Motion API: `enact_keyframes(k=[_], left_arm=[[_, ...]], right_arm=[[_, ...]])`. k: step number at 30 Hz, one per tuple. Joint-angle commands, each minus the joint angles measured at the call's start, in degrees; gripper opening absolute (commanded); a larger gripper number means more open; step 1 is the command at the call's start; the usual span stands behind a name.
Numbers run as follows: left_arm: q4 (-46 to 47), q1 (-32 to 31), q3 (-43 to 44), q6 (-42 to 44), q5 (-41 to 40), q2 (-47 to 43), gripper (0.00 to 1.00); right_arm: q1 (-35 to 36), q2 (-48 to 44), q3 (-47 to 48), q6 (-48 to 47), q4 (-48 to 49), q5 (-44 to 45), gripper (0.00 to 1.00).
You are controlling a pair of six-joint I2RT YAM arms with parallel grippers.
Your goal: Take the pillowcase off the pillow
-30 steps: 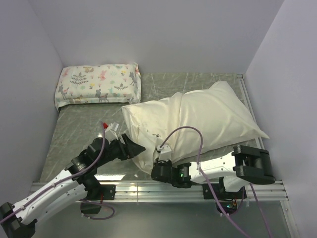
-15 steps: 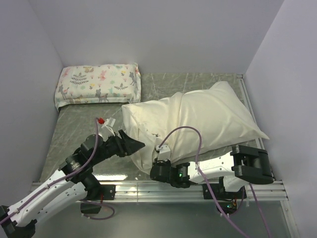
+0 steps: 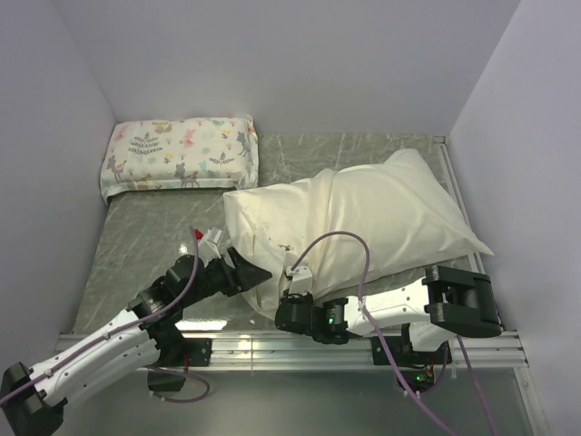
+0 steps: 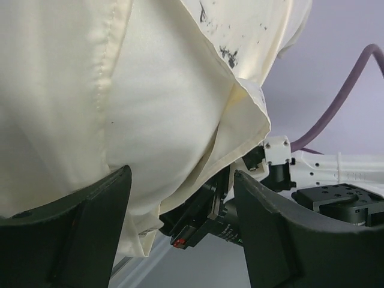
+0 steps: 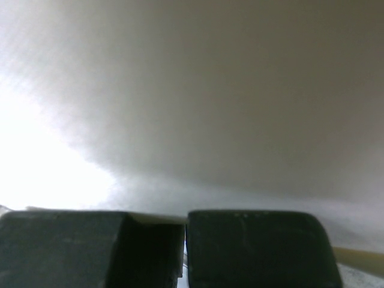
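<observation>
Barely started tbh. Pillow point(image 4: 159, 126) sits on the right half of the bench point(image 3: 145, 236), nearly all inside the pillowcase point(image 3: 381, 213), only bulging out at the near open end. My right gripper point(image 5: 185, 237) is pinching the hem, and my left gripper point(image 3: 247, 270) gapes wide around the bulge.

Cloth of the pillowcase point(image 3: 363, 218): cream, woven, matt, creased; stitched hem, dark smudges near the open edge. Inside it the pillow point(image 4: 162, 120): whiter cloth, smooth, taut. Grey marbled counter point(image 3: 136, 245), faint sheen. At 10 o'clock the small pillow point(image 3: 180, 153): printed cloth, matt. The left pincer point(image 4: 180, 180): matt black plastic fingers point(image 4: 273, 234). At 6 o'clock the rail point(image 3: 245, 345): brushed metal.
</observation>
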Motion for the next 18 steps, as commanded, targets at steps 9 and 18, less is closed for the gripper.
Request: enact_keyframes(k=[9, 18], left_arm=[[-6.2, -0.3, -5.2, -5.2, -10.3, -8.8, 0.77], [-7.4, -0.3, -6.8, -4.8, -15.7, -3.2, 0.77]], right_arm=[[-0.2, -1.3, 1.0, 1.1, 0.1, 1.0, 0.00], [-0.3, -1.1, 0.8, 1.3, -0.1, 0.9, 0.00]])
